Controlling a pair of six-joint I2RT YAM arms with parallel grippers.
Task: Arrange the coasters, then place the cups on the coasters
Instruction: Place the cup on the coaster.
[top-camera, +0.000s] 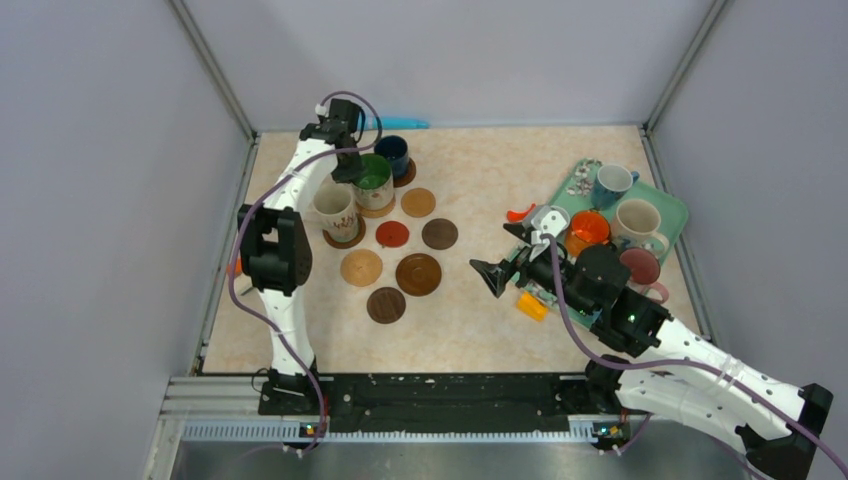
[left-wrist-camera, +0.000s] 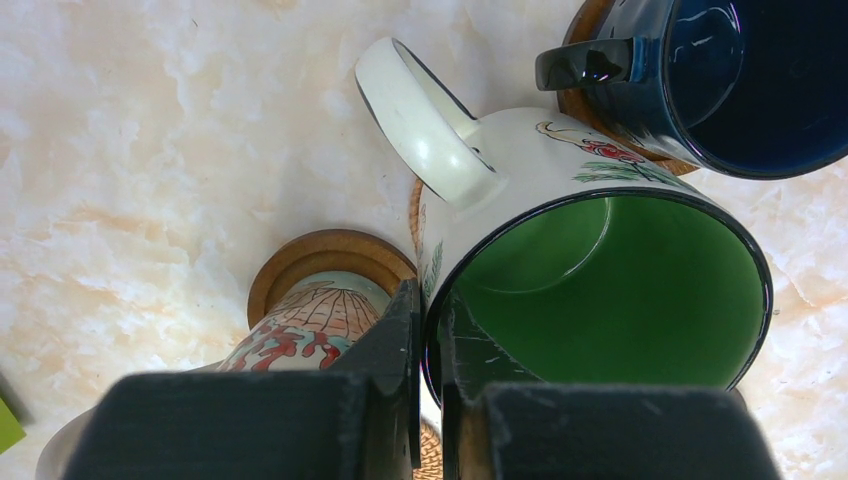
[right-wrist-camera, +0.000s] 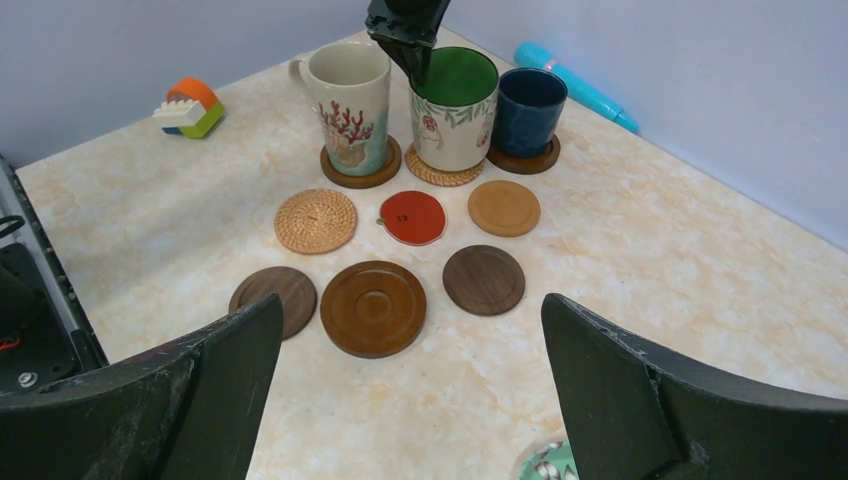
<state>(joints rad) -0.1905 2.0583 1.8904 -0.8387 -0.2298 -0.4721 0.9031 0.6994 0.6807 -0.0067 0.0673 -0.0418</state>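
My left gripper (top-camera: 350, 170) (left-wrist-camera: 430, 300) (right-wrist-camera: 414, 55) is shut on the left rim of a white cup with a green inside (top-camera: 372, 180) (left-wrist-camera: 620, 290) (right-wrist-camera: 455, 110), one finger inside and one outside. The cup's base is on a woven coaster (right-wrist-camera: 440, 176). Beside it, a dark blue cup (top-camera: 392, 153) (right-wrist-camera: 528, 105) and a cream coral-print cup (top-camera: 335, 208) (right-wrist-camera: 350, 95) stand on wooden coasters. Several bare coasters lie in front, among them a red one (top-camera: 392, 234) (right-wrist-camera: 413, 217) and a large ridged one (top-camera: 418, 274) (right-wrist-camera: 373, 307). My right gripper (top-camera: 503, 255) (right-wrist-camera: 410, 305) hangs open and empty.
A teal tray (top-camera: 672, 206) at the right holds a light blue cup (top-camera: 610, 185), an orange cup (top-camera: 588, 230), a cream cup (top-camera: 637, 222) and a pink cup (top-camera: 640, 267). A small orange block (top-camera: 532, 305) lies by the right arm. A toy brick (right-wrist-camera: 190, 105) sits far left.
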